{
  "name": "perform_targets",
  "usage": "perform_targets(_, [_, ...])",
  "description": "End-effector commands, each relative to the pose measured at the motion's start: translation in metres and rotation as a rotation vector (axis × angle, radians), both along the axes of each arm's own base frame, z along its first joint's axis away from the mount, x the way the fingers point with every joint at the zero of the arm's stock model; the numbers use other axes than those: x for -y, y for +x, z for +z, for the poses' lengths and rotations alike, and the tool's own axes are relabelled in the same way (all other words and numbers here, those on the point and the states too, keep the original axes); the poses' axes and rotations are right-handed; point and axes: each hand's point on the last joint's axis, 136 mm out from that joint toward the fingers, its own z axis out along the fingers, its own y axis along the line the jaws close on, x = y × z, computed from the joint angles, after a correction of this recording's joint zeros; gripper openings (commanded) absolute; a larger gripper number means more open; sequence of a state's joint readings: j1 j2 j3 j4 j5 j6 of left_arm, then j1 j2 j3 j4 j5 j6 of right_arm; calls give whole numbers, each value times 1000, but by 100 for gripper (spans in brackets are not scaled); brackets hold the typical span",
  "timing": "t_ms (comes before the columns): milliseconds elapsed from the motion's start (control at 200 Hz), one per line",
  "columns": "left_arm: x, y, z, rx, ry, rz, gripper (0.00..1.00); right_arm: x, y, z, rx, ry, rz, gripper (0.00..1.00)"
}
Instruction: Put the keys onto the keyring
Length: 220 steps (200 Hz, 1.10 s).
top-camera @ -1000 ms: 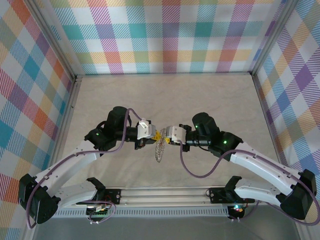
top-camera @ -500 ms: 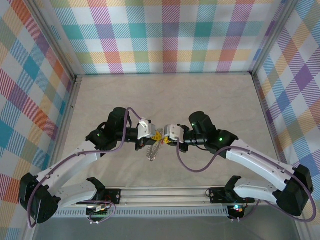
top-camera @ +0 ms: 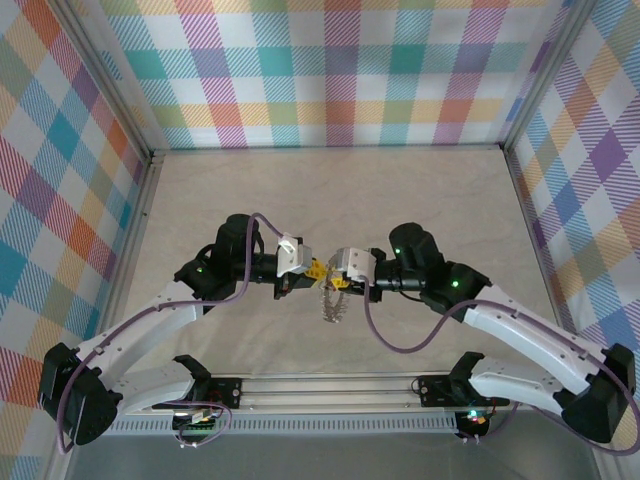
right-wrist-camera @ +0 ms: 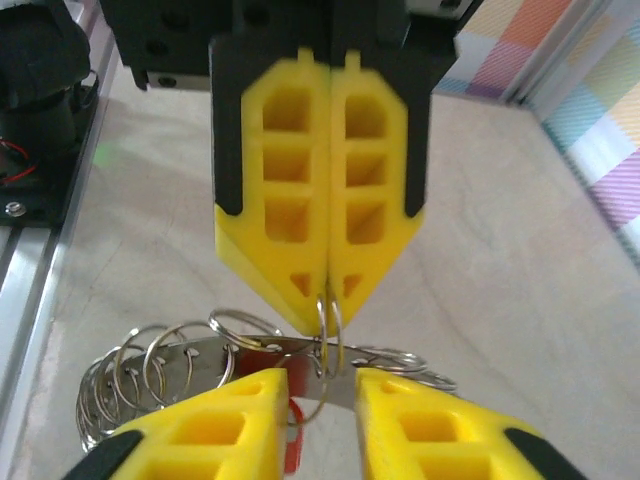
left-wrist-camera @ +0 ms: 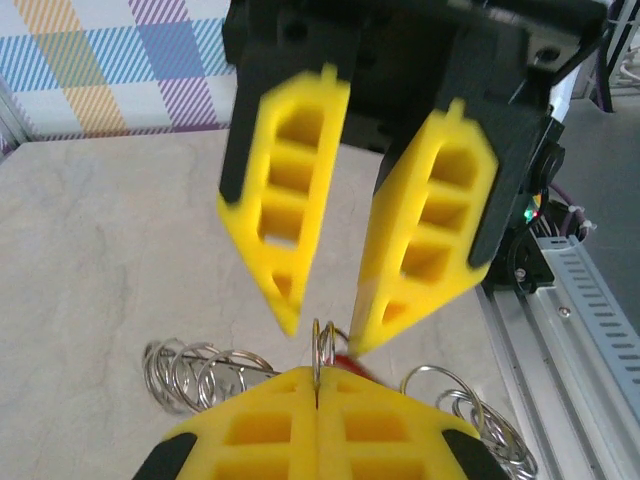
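Note:
My left gripper [left-wrist-camera: 317, 378] is shut on one small loop of the keyring [left-wrist-camera: 205, 366], a silvery metal band strung with many wire loops. In the top view the keyring [top-camera: 333, 303] hangs just below the two meeting grippers, above the table. My right gripper [right-wrist-camera: 322, 388] faces the left gripper [right-wrist-camera: 328, 285] tip to tip. It is open, its yellow fingers [right-wrist-camera: 232, 425] either side of the held loop and band. The red-headed key [right-wrist-camera: 296, 448] hangs beside the right gripper's left finger; a sliver of the key [left-wrist-camera: 349, 362] shows in the left wrist view. Its blade is hidden.
The beige marbled tabletop [top-camera: 330, 200] is fenced by plaid walls [top-camera: 330, 70] on three sides. An aluminium rail [top-camera: 330, 388] with the arm bases runs along the near edge. Purple cables [top-camera: 395, 345] loop off both wrists.
The hanging keyring has swung left, then back right, and now hangs slightly right of where it was. Both wrists have shifted a little with it.

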State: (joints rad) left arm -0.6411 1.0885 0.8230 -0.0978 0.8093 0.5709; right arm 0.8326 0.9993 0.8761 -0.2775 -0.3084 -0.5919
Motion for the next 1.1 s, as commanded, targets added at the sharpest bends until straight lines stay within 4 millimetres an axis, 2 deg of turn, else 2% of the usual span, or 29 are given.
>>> perform_targets(0, [7,-10,12,21,-47,-63,0,4,-5,3,35,22,10,32])
perform_targets(135, [10,-8,13,-6,-51,-68,0,5,-9,0,37,56,16,33])
perform_targets(275, [11,-7,13,-14,-58,-65,0,5,-4,-3,29,49,-8,33])
perform_targets(605, [14,-9,12,-28,-85,-83,0,-10,-1,0,-23,94,12,30])
perform_targets(730, [15,-10,10,-33,-100,-93,0,-11,-1,1,-18,103,14,25])
perform_targets(910, [16,-11,7,-43,-94,-97,0,-10,-3,2,-17,105,20,23])
perform_targets(1095, [15,-11,7,-38,-90,-99,0,-9,-5,1,-25,109,23,14])
